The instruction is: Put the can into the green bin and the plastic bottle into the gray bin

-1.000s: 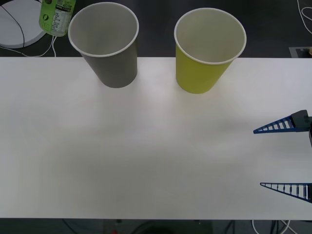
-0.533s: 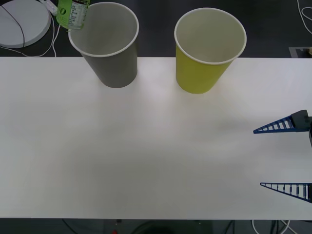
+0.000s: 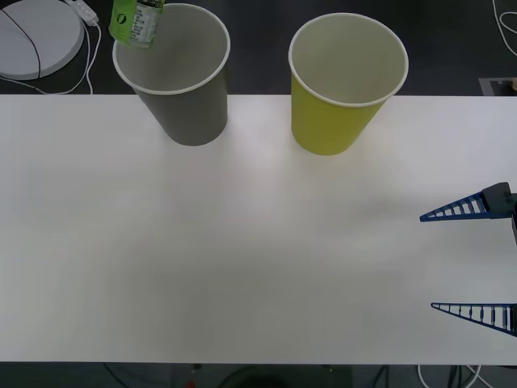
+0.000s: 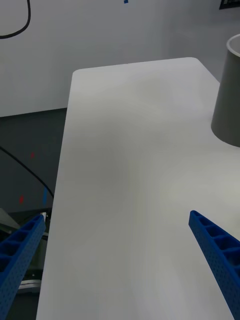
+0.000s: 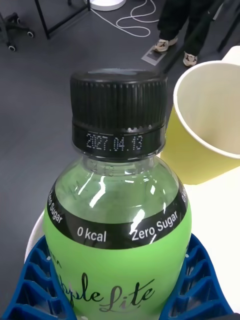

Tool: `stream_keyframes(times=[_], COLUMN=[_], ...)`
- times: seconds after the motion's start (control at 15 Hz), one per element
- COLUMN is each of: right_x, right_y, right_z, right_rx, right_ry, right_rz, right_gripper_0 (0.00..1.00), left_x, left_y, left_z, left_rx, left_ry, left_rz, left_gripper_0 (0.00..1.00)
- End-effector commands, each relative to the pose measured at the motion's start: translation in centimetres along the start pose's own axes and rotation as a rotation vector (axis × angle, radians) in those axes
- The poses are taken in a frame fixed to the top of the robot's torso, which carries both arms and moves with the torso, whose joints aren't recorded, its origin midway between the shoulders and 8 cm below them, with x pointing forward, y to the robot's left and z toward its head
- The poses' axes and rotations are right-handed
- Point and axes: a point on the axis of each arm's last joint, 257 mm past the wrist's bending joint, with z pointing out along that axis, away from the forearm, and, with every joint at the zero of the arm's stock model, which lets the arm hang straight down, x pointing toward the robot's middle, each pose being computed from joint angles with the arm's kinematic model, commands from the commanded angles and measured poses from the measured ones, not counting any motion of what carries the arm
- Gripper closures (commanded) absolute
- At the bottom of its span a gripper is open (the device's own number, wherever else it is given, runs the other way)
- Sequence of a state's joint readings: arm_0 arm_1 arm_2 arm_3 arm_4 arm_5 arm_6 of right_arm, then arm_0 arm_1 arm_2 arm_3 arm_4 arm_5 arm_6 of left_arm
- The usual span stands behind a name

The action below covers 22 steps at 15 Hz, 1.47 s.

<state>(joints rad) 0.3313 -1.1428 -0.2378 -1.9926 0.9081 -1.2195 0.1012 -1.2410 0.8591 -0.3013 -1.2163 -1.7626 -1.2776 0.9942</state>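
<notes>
Holding the plastic bottle point(image 5: 117, 235) between its two blue ribbed fingers point(image 5: 35, 280), the left gripper point(image 5: 120, 300) has them closed on both sides of the green label, below the black band with the words "0 kcal" and "Zero Sugar". The black screw cap point(image 5: 119, 117) points up, tilted toward the wrist camera, and a date is printed on the ring under it. In the front view the plastic bottle point(image 3: 137, 20) is at the top edge, in the air, and it overlaps the far left part of the white rim of the gray bin point(image 3: 182, 89). The gray bin stands upright on the white table point(image 3: 242, 259), near the far edge. The green bin point(image 3: 343, 89) stands upright just beside it, on the robot's right, and the two are apart, not touching. In the left wrist view the green bin point(image 5: 210, 125) shows its pale inside beyond the bottle. The right gripper point(image 3: 477, 259) waits over the right edge of the table, well apart from both bins, with its blue fingers point(image 3: 456, 210) spread wide and nothing between them. In the right wrist view the right gripper point(image 4: 115, 250) looks along the bare table toward the gray bin point(image 4: 227, 95).
</notes>
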Motion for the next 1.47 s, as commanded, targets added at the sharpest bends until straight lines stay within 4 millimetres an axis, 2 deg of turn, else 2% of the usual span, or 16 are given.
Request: stream_keyframes(times=[0.07, 0.6, 0.67, 0.73, 1.47], right_x=[0.0, 0.0, 0.0, 0.0, 0.0], right_y=[0.0, 0.0, 0.0, 0.0, 0.0], right_z=[0.0, 0.0, 0.0, 0.0, 0.0], right_rx=[0.0, 0.0, 0.0, 0.0, 0.0], right_ry=[0.0, 0.0, 0.0, 0.0, 0.0], right_rz=[0.0, 0.0, 0.0, 0.0, 0.0], right_gripper_0=[0.0, 0.0, 0.0, 0.0, 0.0], left_x=[0.3, 0.64, 0.66, 0.66, 1.03], left_y=[-0.51, -0.74, -0.71, -0.71, -0.7], left_z=[0.45, 0.69, 0.69, 0.69, 0.38], left_rx=[0.013, 0.02, 0.019, 0.019, 0.024], left_ry=[0.01, 0.021, 0.021, 0.021, 0.031], left_rz=[0.002, 0.008, 0.012, 0.012, 0.01], left_gripper_0=[1.0, 0.98, 0.32, 0.0, 0.0])
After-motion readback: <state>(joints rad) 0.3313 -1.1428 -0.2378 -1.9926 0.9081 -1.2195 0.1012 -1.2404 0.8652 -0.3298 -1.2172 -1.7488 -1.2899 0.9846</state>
